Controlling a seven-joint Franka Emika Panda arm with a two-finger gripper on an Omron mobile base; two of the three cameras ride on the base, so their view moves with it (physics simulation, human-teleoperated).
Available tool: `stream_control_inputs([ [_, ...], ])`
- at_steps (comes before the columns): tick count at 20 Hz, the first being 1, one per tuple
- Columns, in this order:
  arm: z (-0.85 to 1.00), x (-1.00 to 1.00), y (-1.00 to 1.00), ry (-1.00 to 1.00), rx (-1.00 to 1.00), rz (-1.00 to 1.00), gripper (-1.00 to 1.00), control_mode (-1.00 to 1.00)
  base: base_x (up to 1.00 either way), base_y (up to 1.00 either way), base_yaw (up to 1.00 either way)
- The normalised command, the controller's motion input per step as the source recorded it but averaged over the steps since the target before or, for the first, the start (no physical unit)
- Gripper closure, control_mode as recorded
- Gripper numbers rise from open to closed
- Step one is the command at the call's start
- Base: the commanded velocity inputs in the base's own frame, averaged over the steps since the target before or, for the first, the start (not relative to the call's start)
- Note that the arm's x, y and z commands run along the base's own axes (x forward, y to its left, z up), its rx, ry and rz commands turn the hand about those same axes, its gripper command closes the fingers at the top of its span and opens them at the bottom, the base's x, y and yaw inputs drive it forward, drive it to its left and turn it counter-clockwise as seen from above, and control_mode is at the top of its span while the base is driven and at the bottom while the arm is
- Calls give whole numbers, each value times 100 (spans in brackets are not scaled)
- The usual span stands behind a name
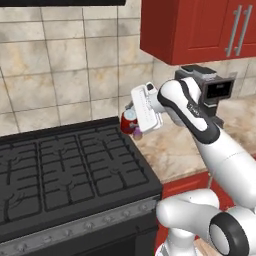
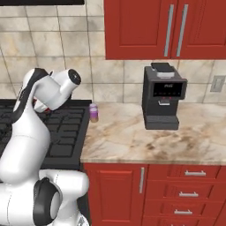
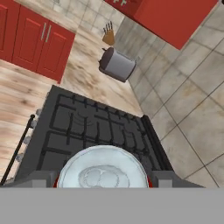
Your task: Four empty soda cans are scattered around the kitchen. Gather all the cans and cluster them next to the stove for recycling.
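Holding a red can between its fingers, the gripper hangs at the back right corner of the stove, close to the tiled wall. In the hand view the can's silvery top sits large between the two dark fingertips, with a sliver of red showing at each side, so the jaws look closed on it. A purple can stands upright on the beige counter, just beside the stove's right edge. From the left base view the purple can peeks out just below the red one, very near it.

The step in hand looks like delivery: the red can is being brought to the cluster spot beside the stove. It does not yet rest on the counter, as the left base view shows its base still raised.

Next, the can likely needs to come down onto the counter, close to the purple one without knocking it, before the fingers let go. A coffee machine stands farther right on the counter, well apart. A toaster and knife block sit beyond the stove's far side.
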Motion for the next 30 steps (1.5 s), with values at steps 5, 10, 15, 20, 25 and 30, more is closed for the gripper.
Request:
stream_control_inputs([
  [5,0,0,0,0,0,0,100,100,0,-62,3],
  [10,0,0,0,0,0,0,100,100,6,-31,0],
  [15,0,0,0,0,0,0,100,100,26,-11,0],
  [20,0,0,0,0,0,0,100,100,53,-2,0],
  [25,0,0,0,0,0,0,100,100,31,-3,0],
  [30,0,0,0,0,0,0,100,100,9,0,0],
])
